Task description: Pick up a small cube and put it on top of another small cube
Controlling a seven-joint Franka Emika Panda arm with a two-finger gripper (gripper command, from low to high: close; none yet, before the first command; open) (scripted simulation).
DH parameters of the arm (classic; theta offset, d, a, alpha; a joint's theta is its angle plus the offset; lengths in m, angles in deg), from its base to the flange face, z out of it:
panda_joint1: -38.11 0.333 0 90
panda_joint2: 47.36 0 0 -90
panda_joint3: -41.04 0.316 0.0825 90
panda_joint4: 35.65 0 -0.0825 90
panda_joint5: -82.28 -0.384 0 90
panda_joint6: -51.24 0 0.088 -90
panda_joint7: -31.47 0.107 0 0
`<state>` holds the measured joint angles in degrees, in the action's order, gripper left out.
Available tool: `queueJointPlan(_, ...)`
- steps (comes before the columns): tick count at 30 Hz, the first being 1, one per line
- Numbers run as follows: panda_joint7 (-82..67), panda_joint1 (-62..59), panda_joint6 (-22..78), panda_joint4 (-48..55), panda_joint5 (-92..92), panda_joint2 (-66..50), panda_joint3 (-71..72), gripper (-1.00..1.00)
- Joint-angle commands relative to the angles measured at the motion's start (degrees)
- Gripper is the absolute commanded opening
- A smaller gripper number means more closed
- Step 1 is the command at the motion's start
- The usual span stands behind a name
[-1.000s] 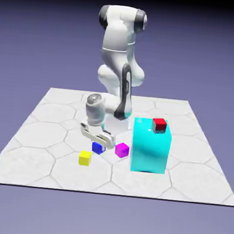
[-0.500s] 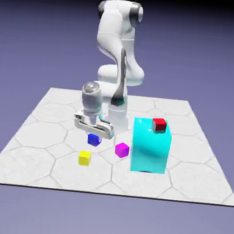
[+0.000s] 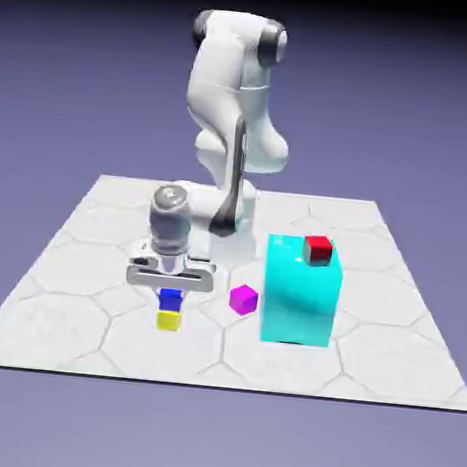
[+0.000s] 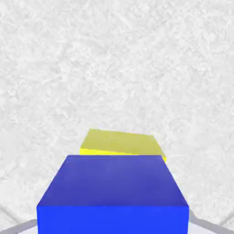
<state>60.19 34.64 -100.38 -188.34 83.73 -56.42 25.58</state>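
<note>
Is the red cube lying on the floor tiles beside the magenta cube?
No, the red cube sits on top of the cyan block.

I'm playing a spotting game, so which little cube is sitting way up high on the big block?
The red cube. It alone is on top of the cyan block; the magenta one is beside it.

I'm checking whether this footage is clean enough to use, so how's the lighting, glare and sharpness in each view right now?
Exterior view: bright glints on the cyan block, tabletop pale, top of the backdrop fading to black; hand view: blue cube crisp-edged with its upper face darker, table texture soft and mottled, no strong glare.
</note>
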Motion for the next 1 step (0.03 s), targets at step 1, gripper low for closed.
queueJointPlan(1,0.58,0.35,2.29,0.27,0.81,2.07,-0.42,1.00)
